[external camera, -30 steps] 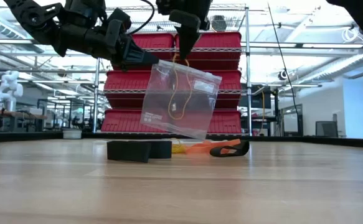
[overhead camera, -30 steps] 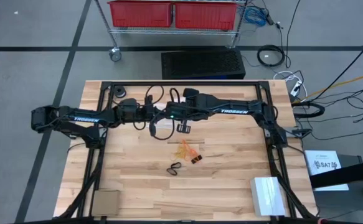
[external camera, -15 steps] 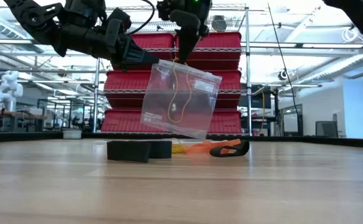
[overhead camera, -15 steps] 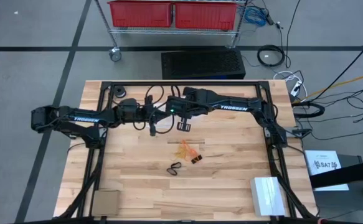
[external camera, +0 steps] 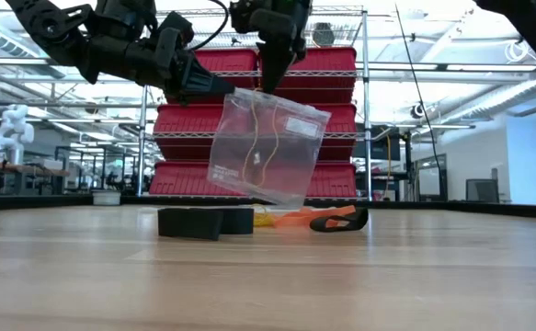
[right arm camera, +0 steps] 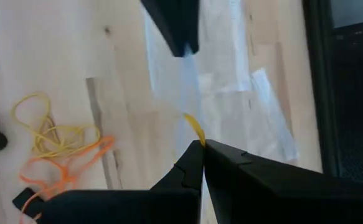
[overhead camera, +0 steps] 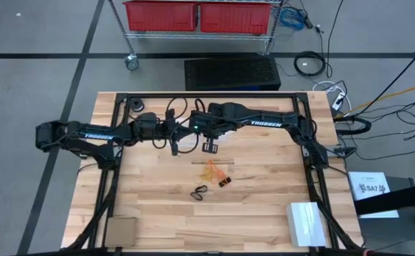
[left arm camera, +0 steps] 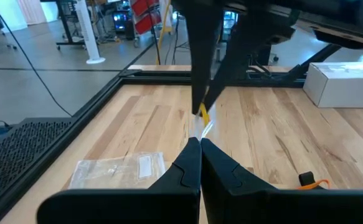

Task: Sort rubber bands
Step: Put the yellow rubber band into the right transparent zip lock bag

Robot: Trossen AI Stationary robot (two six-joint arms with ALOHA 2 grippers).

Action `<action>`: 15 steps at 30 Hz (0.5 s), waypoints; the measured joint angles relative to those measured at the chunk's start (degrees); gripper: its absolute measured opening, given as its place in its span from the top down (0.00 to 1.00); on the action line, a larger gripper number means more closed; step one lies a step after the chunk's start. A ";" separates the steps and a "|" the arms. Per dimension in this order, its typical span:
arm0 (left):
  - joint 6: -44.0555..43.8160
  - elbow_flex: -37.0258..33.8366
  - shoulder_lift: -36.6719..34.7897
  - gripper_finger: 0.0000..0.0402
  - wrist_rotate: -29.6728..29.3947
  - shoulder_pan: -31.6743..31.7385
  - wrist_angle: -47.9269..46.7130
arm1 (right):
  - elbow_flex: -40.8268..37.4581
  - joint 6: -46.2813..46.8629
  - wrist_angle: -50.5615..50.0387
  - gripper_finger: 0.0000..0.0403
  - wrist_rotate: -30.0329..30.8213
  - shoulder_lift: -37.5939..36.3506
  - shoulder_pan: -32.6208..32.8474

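Slightly shifted: clear bag (external camera: 268, 147) pinched aloft by left claw (external camera: 214, 87); yellow rubber band (external camera: 260, 138), limp and light, pinched by right claw (external camera: 272, 81).

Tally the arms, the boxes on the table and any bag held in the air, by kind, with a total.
Arms: 2 (left arm, right arm)
Boxes on the table: 2 (brown box, white box)
Held-up clear bag: 1, gripped by the left gripper; the right gripper pinches a yellow rubber band at its mouth
Total: 5
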 joint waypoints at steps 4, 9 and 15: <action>-0.30 0.35 0.00 1.00 0.00 -0.06 0.00 | 0.00 -0.64 0.00 1.00 -0.90 0.00 -0.16; -0.44 0.35 0.00 1.00 0.00 -0.35 0.03 | 0.00 -1.35 0.96 0.89 -0.89 0.00 -0.20; -0.44 0.37 0.00 1.00 0.00 -0.35 0.03 | 0.00 -1.43 0.36 0.70 -0.89 -0.03 -0.20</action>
